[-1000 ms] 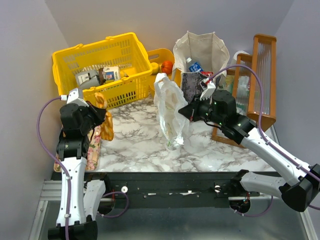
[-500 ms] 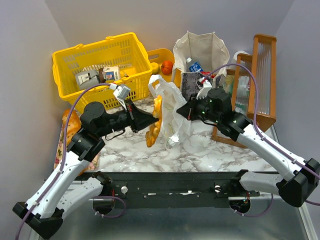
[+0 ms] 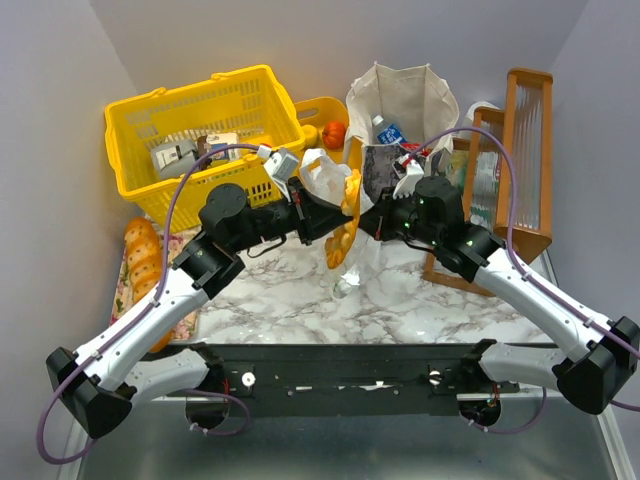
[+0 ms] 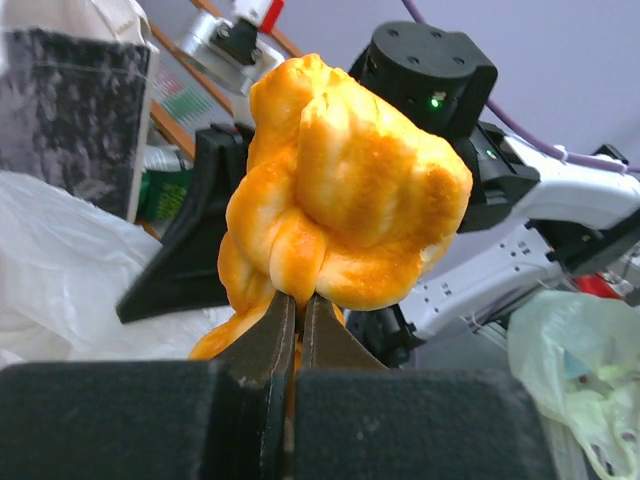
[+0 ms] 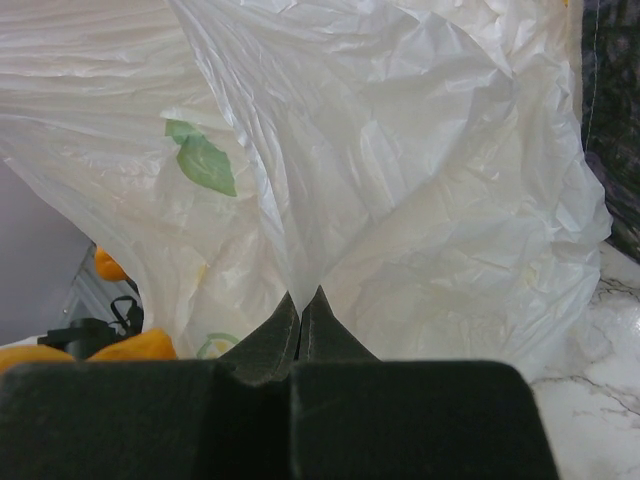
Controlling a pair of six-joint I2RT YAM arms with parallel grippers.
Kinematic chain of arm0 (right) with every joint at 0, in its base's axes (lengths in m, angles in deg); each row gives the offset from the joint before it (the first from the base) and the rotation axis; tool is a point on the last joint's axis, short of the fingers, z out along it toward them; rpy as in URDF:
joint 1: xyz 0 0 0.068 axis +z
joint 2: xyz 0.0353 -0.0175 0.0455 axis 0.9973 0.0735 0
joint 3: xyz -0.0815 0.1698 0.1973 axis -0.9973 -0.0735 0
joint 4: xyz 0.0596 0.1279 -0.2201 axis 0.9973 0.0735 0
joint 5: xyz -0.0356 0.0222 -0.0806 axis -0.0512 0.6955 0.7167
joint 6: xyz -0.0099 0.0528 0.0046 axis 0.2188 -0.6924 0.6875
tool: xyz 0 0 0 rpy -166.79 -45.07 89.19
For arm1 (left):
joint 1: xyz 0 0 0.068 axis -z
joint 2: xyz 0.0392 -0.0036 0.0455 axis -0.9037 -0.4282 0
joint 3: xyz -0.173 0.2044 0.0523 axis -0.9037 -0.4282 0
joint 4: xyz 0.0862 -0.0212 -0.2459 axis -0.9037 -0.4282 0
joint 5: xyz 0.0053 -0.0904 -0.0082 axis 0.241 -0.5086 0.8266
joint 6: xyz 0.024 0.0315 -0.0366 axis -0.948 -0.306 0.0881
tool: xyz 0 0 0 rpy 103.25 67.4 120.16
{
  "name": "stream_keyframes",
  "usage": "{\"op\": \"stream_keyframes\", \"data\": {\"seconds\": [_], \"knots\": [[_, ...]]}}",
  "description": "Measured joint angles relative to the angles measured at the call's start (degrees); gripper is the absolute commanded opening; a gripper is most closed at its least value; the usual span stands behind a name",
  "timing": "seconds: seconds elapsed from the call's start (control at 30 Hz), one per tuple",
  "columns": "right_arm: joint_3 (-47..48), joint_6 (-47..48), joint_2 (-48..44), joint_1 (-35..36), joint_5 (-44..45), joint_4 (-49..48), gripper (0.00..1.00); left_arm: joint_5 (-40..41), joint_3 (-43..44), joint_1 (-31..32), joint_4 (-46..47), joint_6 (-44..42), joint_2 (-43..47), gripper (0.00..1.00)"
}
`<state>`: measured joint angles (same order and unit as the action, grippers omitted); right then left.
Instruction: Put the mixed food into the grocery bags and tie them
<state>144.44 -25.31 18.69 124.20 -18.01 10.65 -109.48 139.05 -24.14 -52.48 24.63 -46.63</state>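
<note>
The plastic bag [image 3: 327,178] stands mid-table, just in front of the canvas tote [image 3: 400,100]. My right gripper [image 5: 302,298] has its jaws closed on a fold of the film. My left gripper [image 4: 297,312] is clamped on the middle of a bread loaf [image 4: 340,195], which hangs close by the bag's upper part. I'd raise the right side to spread the mouth and tip the loaf in end-first. I'd let go only once it's inside.
</note>
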Motion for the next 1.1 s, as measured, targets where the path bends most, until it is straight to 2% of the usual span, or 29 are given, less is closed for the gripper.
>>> {"op": "stream_keyframes", "data": {"seconds": [0.2,0.53,0.73,0.9,0.93,0.97,1.0,1.03,1.1], "knots": [[0.00,-0.02,-0.13,0.00,-0.02,0.04,0.01,3.63,-0.11,0.00,5.22,-3.96,-2.19,0.00],[0.00,-0.11,-1.53,0.00,-0.02,0.26,0.01,8.22,-9.51,0.00,12.26,-10.67,-2.10,0.00],[0.00,-1.09,-1.53,0.00,-0.09,0.37,0.01,11.15,-16.13,0.00,12.37,-11.67,-1.92,0.00],[0.00,-2.25,-1.53,0.00,-0.83,0.37,0.01,16.98,-16.70,0.00,8.81,-11.58,-1.29,0.00],[0.00,-2.58,-1.53,0.00,-0.94,0.39,0.01,18.05,-15.98,0.00,6.99,-11.50,-1.40,0.08],[0.00,-2.75,-1.51,0.00,-1.03,0.39,0.01,18.93,-15.19,0.00,5.62,-11.41,-1.66,0.31],[0.00,-2.93,-1.49,0.00,-1.14,0.39,0.01,19.45,-14.12,0.00,4.00,-11.34,-2.12,0.38],[0.00,-3.10,-1.44,0.00,-1.20,0.39,0.01,19.93,-12.63,0.00,2.03,-11.58,-2.89,0.51],[0.00,-3.54,-1.27,0.00,-1.36,0.39,0.01,20.06,-10.34,0.00,-0.59,-11.41,-4.11,0.63]]}}
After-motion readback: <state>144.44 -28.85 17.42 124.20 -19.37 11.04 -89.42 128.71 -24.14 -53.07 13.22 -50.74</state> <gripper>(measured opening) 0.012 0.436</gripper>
